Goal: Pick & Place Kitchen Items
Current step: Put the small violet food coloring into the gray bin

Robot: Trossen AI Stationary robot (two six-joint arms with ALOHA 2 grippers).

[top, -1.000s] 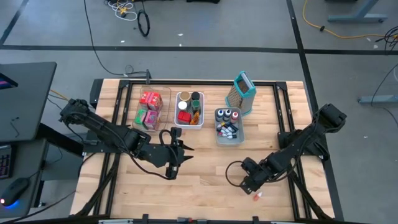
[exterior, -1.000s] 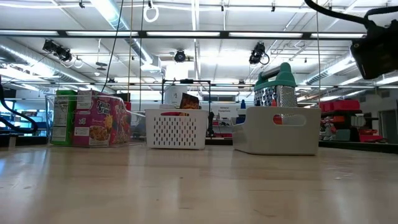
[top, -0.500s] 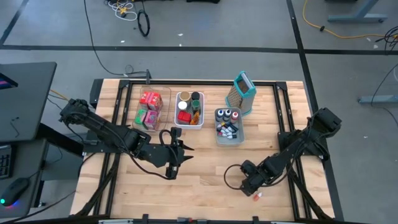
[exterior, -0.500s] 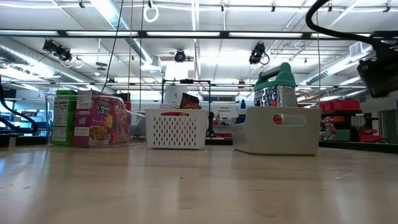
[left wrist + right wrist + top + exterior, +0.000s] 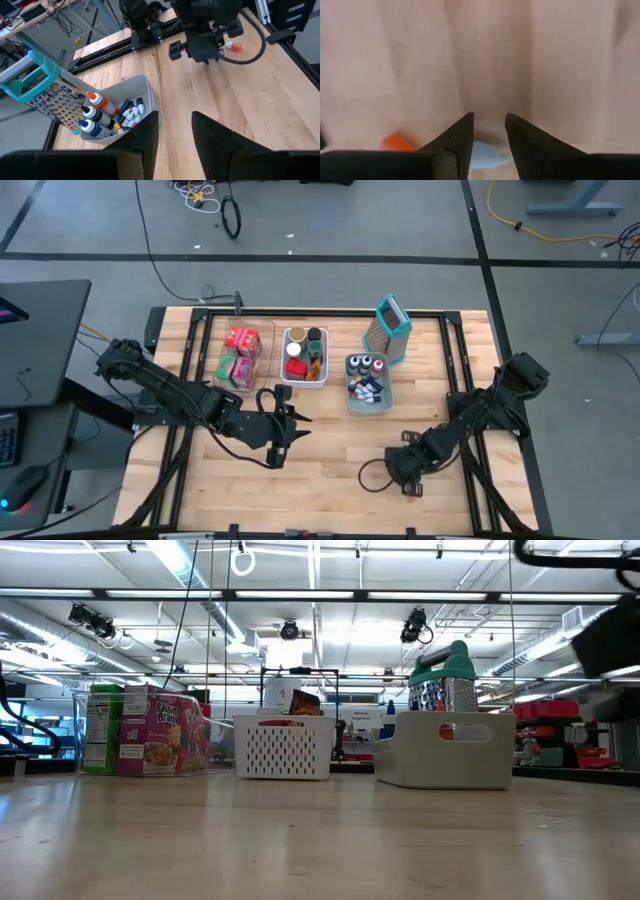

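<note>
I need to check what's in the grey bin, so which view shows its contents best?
The left wrist view: it looks down into the grey bin at its small bottles. The high view shows them smaller, from above. The low view shows only its outer wall. The right wrist view misses it.

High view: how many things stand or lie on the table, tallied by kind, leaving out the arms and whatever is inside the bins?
Bins: 3 (clear bin, white bin, grey bin)
Grater: 1
Loose small bottle: 1
Total: 5
</note>
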